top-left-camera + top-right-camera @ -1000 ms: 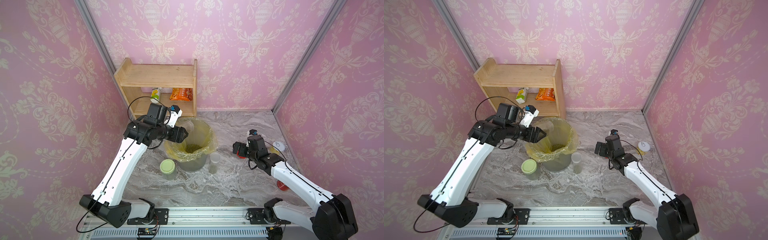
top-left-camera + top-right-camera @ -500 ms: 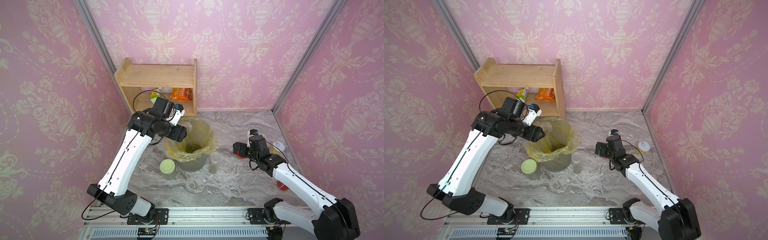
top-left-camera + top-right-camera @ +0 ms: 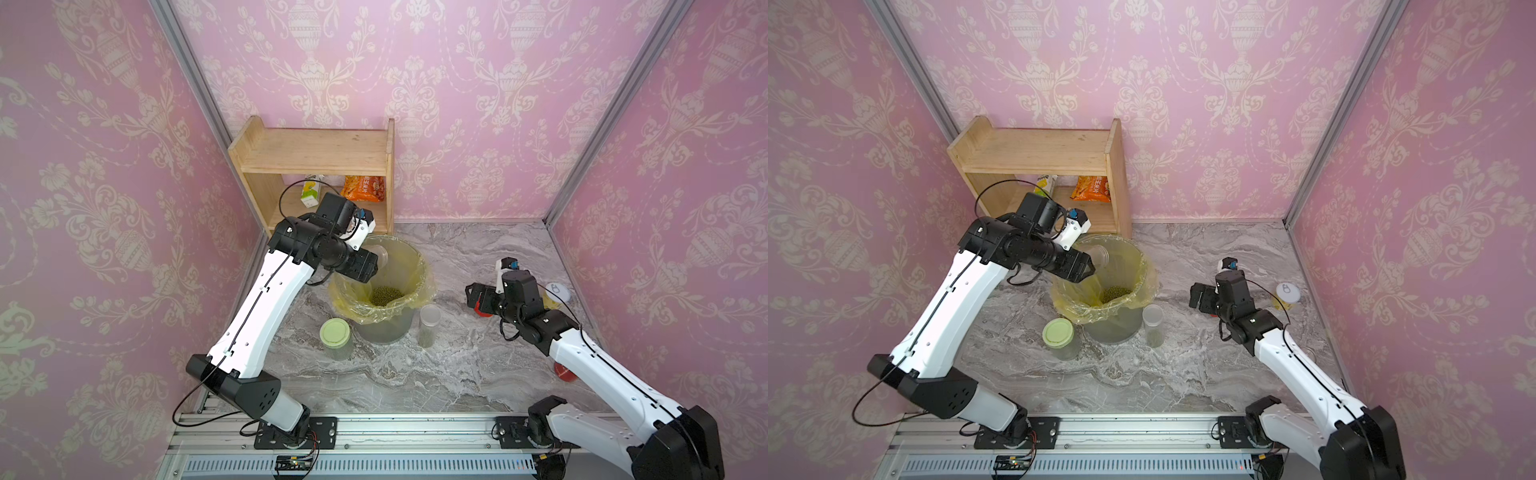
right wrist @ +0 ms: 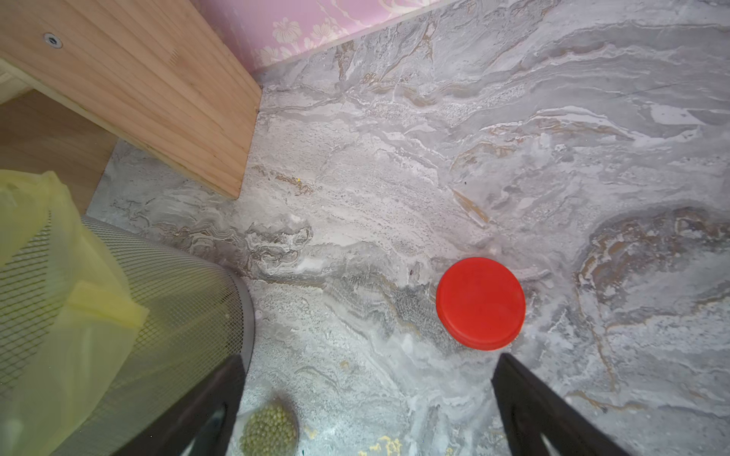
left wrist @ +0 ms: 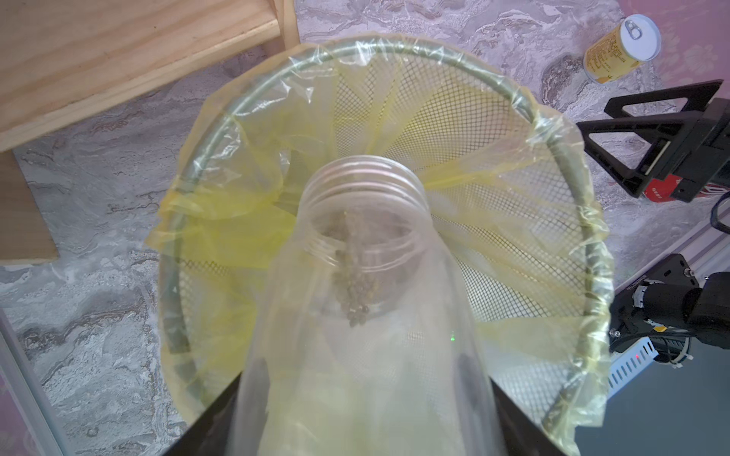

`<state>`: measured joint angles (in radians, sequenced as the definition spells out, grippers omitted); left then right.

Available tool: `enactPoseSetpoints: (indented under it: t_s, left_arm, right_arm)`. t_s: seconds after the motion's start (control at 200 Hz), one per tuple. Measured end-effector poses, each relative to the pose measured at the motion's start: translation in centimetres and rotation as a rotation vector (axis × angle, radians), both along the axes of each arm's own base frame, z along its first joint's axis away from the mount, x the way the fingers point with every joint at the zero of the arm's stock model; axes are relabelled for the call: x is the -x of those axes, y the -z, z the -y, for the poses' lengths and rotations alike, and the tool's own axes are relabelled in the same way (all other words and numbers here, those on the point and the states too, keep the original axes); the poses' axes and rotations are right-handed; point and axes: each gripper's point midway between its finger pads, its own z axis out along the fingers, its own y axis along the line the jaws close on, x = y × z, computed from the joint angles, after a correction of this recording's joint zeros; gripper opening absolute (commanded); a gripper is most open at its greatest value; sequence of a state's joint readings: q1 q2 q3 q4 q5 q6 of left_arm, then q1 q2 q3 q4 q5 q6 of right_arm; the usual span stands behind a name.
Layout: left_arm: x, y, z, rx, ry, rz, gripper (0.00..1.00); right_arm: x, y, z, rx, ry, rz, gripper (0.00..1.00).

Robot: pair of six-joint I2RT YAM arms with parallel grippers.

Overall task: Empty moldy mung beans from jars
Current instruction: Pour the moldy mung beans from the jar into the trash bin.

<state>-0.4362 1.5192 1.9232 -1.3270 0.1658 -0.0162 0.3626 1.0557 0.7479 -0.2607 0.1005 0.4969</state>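
My left gripper is shut on a clear lidless jar, tilted mouth-first over the yellow-bagged mesh bin. A few mung beans lie along its neck, and a pile of beans sits in the bag. Beside the bin stand the green-lidded jar and the slim jar, which shows beans inside. To the right of the bin, my right gripper hangs open over the table, just short of a red lid lying flat.
A wooden shelf with snack packs stands behind the bin. A yellow tin stands near the right wall. My right forearm partly hides a red object. The marble table reaches the front rail.
My left gripper has turned a little, holding the jar over the bin. The right arm has moved slightly.
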Motion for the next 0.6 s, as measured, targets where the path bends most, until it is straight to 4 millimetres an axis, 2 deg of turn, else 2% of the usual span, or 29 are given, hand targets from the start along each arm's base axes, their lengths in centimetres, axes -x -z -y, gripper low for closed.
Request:
enactPoseSetpoints:
  t_s: [0.155,0.225,0.35,0.45,0.6]
  left_arm:
    - [0.9,-1.3,0.0,0.034,0.009,0.029,0.39]
    - [0.6,-0.8,0.6,0.041,0.021,0.006,0.39]
    - [-0.8,1.3,1.6,0.018,0.027,-0.048,0.39]
    - [-1.0,2.1,1.4,-0.007,0.02,-0.068,0.39]
    - [0.2,0.5,0.1,-0.018,-0.002,-0.018,0.4]
  right_arm:
    - [0.0,-0.4,-0.2,-0.008,-0.007,0.006,1.0]
    - [0.0,-0.3,-0.2,-0.008,-0.007,0.005,1.0]
    - [0.1,-0.1,-0.2,-0.008,-0.011,-0.005,1.0]
    - [0.2,-0.1,-0.3,-0.009,-0.015,-0.009,1.0]
    - [0.3,-0.4,-0.3,-0.015,-0.018,-0.001,1.0]
